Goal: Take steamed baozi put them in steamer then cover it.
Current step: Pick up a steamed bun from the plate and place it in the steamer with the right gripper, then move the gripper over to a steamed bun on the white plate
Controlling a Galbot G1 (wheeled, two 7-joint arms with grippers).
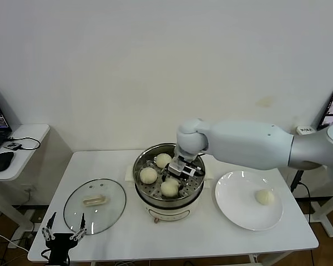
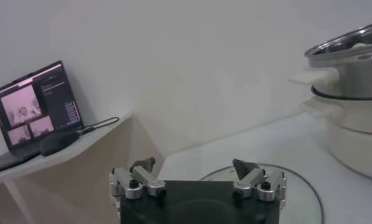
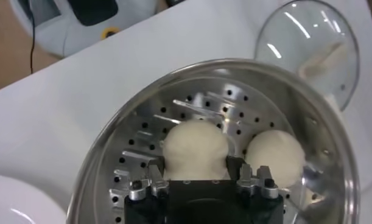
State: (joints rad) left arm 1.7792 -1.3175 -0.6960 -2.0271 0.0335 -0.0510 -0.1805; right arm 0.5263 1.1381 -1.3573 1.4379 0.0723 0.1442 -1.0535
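Frame centre: right end effector in the steamer, fingers parted around a baozi, grip unclear. Lower left, left end effector hangs spread, empty

Three baozi in steamer

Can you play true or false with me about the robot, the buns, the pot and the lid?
1. Three baozi sit in the steamer. True.
2. The plate is empty. False: one bun is on it.
3. The glass cover is on the steamer. False: it lies flat on the table, on the robot's left of the steamer.
4. The right gripper is down inside the steamer with a bun between its fingers. True.
5. The left gripper is holding the cover's handle. False: it hangs open near the table's front edge, touching nothing.
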